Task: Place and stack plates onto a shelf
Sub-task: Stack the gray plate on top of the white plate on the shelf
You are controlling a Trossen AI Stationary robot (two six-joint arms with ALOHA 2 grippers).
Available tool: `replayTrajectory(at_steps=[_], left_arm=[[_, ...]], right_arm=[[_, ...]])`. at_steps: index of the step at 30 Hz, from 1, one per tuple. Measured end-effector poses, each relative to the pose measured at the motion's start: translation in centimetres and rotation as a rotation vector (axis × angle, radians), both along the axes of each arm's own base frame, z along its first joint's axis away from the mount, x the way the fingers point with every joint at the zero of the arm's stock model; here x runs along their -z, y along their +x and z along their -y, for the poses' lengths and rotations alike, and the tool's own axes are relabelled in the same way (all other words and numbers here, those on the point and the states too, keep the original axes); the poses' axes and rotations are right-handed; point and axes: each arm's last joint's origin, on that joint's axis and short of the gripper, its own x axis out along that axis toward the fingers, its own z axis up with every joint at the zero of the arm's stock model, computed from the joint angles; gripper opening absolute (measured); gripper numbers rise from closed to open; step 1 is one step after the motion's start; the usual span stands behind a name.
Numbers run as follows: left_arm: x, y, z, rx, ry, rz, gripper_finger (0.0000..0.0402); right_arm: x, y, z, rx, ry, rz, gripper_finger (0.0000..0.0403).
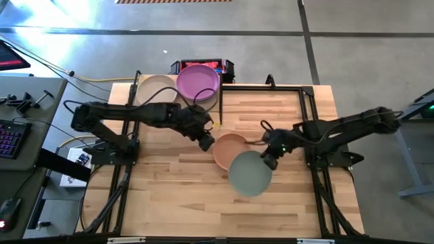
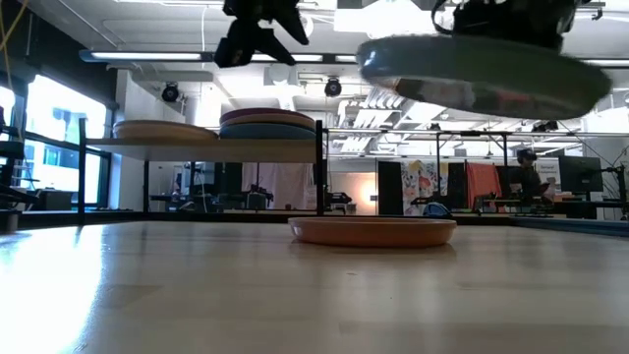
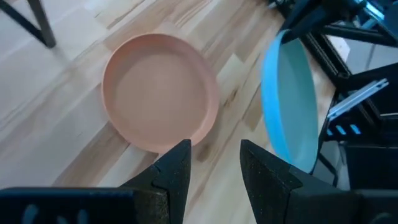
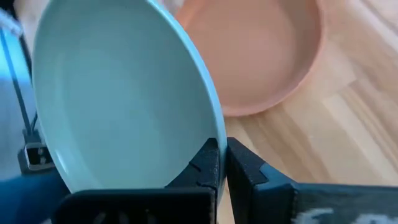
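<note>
From above, a planked light-wood table (image 1: 176,196) stands on a grey floor, with a keyboard (image 1: 12,139) on a desk to the left. At the table's far edge the shelf (image 1: 146,87) carries a cream plate (image 1: 154,88) and, beside it, a purple plate (image 1: 199,81) on top of a stack. A peach plate (image 1: 226,148) lies flat on the table near the middle. The left gripper (image 1: 207,141) hangs just beside the peach plate's edge, its fingers apart and empty. The right gripper (image 1: 268,161) is pinched on the rim of a sage green plate (image 1: 250,174), which overlaps the peach plate's near side.

At table height, the smooth tabletop (image 2: 197,295) runs toward a bright workshop with ceiling lights and hanging cloths. The shelf board (image 2: 216,146) rests on thin black legs, the cream plate (image 2: 162,129) on it to the left and the stack (image 2: 267,123) to the right. The peach plate (image 2: 371,230) sits on the table; the sage green plate (image 2: 482,77) floats above it, tilted, clear of the surface.

The left wrist camera looks down past its own spread fingers (image 3: 176,171) onto the round, matte peach plate (image 3: 158,90), with the sage green plate (image 3: 292,99) seen edge-on beyond.

The right wrist camera shows its fingers (image 4: 208,165) closed together on the shallow sage green plate's rim (image 4: 124,93), the peach plate (image 4: 261,50) on the wood below.
</note>
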Motion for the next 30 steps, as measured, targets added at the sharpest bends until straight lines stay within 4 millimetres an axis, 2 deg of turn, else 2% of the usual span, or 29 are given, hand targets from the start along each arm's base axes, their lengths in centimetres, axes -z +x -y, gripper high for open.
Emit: replayTrajectory(at_steps=[7,15,30], left_arm=[[1.5,1.5,0.2,0.011,-0.004,-0.014,0.0126],[2.0,2.4,1.0,0.007,-0.032,0.012,0.0126],[4.3,4.0,1.4,0.004,-0.038,-0.031,0.0126]], right_arm=[[-0.1,0.2,2.0,0.119,0.012,0.001,0.0000],[0.0,0.3,3.8,0.231,0.015,-0.004,0.0000],[0.8,1.7,4.3,0.256,0.044,0.001,0.0000]])
